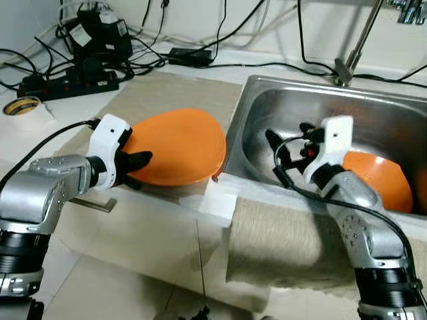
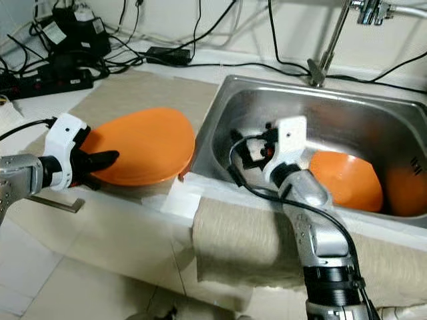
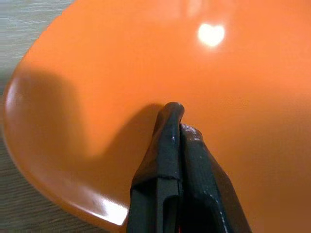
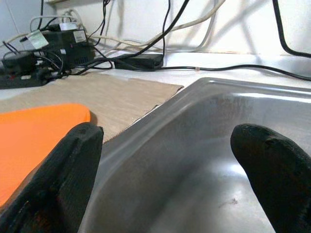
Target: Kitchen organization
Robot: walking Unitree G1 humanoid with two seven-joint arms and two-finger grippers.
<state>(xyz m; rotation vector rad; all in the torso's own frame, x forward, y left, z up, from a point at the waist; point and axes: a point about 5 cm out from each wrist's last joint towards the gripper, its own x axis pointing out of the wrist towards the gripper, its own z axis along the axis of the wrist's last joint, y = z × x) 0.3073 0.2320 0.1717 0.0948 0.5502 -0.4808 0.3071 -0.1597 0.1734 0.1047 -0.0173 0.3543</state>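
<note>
- Orange plate (image 1: 177, 147) lies right side up on a beige mat (image 1: 167, 93) on the counter, just left of the steel sink (image 1: 373, 113); in the left eye view the left gripper (image 1: 137, 160) reaches over the plate's near rim, its black fingers pressed together on the plate's hollow upper face, with no gap visible between them
- Inside the sink a second orange dish (image 1: 377, 177) rests near the front wall, partly hidden behind the right arm; the right gripper (image 1: 283, 157) hangs over the sink's left part, not touching anything. A folded cloth (image 1: 287, 243) drapes over the counter edge in front of the sink, and a roll of tape (image 1: 22, 105) sits at the far left
- Right eye view gives the same layout: a power strip (image 2: 50, 81) and tangled black cables (image 2: 200, 40) lie along the back wall, and the tap's stem (image 2: 330, 43) rises behind the sink. A third orange piece (image 2: 407, 193) shows at the sink's right end
- Left wrist view: the two fingers (image 3: 170, 165) are closed flat against each other, tips lying on the glossy orange surface; I cannot tell whether they pinch the rim
- Right wrist view: the two fingers (image 4: 58, 184) stand wide apart, nothing between them, with the sink's bare basin beyond and the plate's edge (image 4: 34, 131) to one side on the mat
</note>
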